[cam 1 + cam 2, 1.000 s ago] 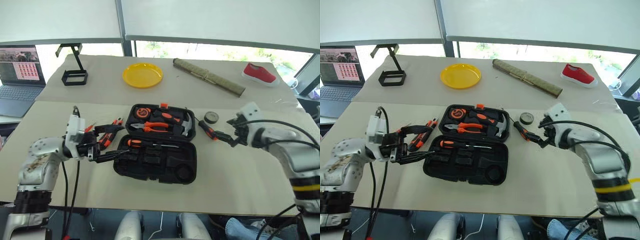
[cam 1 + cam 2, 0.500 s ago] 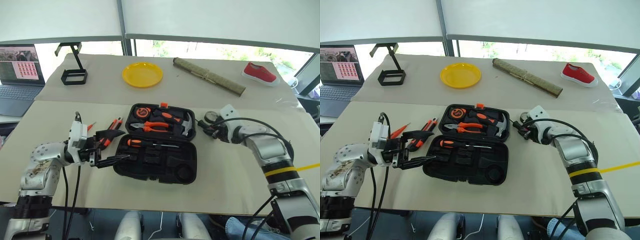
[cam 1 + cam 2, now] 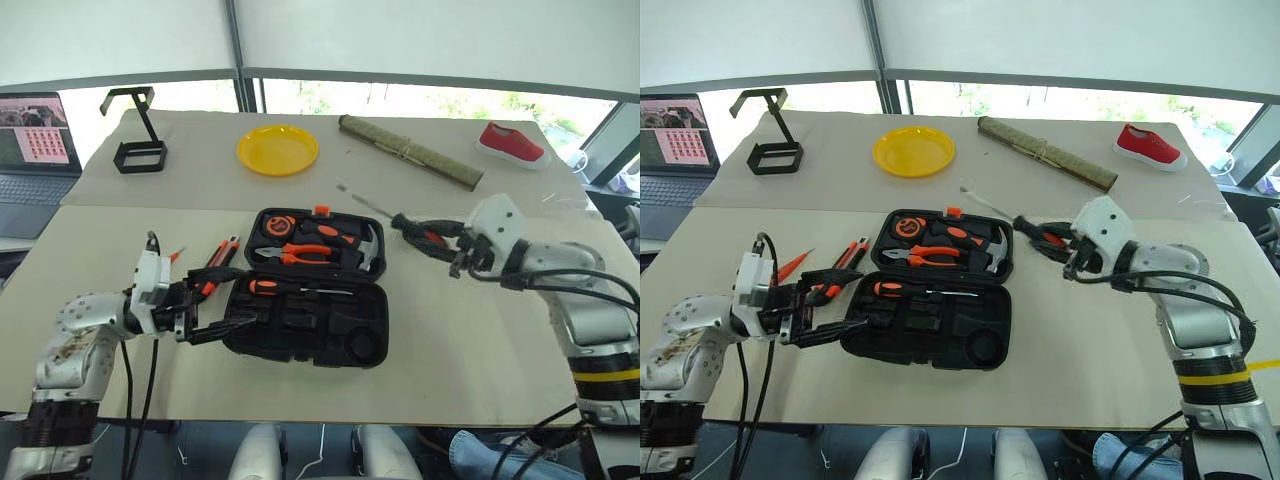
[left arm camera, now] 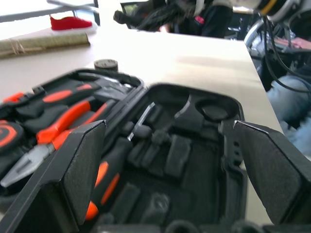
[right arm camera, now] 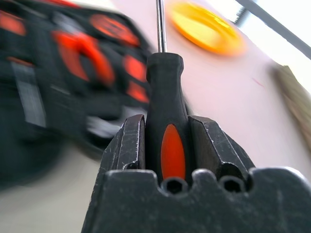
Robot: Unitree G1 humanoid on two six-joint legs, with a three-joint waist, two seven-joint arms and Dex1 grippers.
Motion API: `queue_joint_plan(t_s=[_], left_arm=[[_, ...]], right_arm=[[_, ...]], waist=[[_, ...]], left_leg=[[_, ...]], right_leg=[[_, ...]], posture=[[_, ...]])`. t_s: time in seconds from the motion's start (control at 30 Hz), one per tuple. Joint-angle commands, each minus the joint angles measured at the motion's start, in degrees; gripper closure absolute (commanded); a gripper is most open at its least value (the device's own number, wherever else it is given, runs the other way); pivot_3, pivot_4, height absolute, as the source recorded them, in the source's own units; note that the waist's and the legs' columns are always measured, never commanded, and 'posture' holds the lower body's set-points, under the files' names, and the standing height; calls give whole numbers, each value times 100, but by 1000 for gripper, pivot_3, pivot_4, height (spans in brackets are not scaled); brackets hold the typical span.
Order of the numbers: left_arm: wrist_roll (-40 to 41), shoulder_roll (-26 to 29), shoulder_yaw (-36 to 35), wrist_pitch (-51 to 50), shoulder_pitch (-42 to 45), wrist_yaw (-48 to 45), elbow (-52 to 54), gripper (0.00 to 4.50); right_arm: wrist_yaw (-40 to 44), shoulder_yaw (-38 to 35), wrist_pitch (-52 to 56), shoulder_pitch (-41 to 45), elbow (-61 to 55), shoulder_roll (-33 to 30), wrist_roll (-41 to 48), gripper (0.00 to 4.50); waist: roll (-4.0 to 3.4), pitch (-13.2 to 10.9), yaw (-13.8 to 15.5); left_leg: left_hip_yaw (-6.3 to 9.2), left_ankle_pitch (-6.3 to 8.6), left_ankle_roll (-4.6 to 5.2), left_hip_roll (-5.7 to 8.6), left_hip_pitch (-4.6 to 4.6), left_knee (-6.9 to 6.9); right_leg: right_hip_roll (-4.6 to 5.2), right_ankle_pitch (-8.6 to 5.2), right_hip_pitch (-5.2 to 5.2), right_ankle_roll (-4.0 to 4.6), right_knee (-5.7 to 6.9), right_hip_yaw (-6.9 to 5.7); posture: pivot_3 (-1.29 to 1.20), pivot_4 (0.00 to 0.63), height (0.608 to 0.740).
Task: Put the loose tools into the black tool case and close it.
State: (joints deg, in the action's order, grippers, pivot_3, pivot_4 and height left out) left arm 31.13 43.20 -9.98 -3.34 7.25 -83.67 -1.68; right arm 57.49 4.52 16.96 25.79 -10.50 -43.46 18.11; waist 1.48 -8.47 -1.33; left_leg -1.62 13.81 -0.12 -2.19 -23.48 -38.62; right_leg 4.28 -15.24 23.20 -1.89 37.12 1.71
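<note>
The black tool case (image 3: 308, 300) lies open near the front edge of the table (image 3: 470, 340) in the head view, its lid half carrying orange-handled pliers (image 3: 300, 253) and a hammer (image 3: 368, 246), its near half holding one orange-and-black screwdriver (image 3: 295, 288). Just left of it lie the utility knife (image 3: 212, 267) and the slim orange screwdriver (image 3: 176, 254). The left gripper (image 3: 222, 303) hangs at the case's left edge, fingers spread wide and empty. To the right of the case, the right gripper (image 3: 452, 246) is clamped on the handle of a second screwdriver (image 3: 405, 222) (held clear of the table, shaft pointing toward the yellow plate (image 3: 278, 150)).

The left wrist view looks between two spread pads (image 4: 85, 165) into the moulded slots, with the dark round roll (image 4: 105, 64) on the table beyond the case.

The right wrist view has both fingers (image 5: 130, 145) pressed against the black-and-orange handle.
</note>
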Motion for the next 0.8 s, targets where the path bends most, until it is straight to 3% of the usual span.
queue_joint_plan(t_s=[0.03, 0.33, 0.8], left_arm=[[-160, 193, -190, 560, -256, -349, -393, 0], [-28, 238, -359, 539, -579, -214, -167, 0], [50, 182, -385, 384, -670, 107, 177, 0]], right_arm=[[300, 868, 787, 507, -362, 168, -133, 3468], [312, 2032, 1556, 861, -187, 316, -956, 3468], [168, 1815, 2333, 741, -41, 371, -888, 3468]], waist=[[-2, -1, 15], [1, -4, 156], [2, -3, 145]], left_leg=[[-1, 0, 0, 1, 1, 0], [-9, 0, 0, 10, -22, -15], [-8, 0, 0, 8, -3, -15]], right_leg=[[3, 0, 0, 0, 0, 0], [14, 2, 11, -4, -2, -11], [11, 2, -4, -4, 1, -11]], posture=[[0, 150, 740], [0, 150, 740], [0, 150, 740]])
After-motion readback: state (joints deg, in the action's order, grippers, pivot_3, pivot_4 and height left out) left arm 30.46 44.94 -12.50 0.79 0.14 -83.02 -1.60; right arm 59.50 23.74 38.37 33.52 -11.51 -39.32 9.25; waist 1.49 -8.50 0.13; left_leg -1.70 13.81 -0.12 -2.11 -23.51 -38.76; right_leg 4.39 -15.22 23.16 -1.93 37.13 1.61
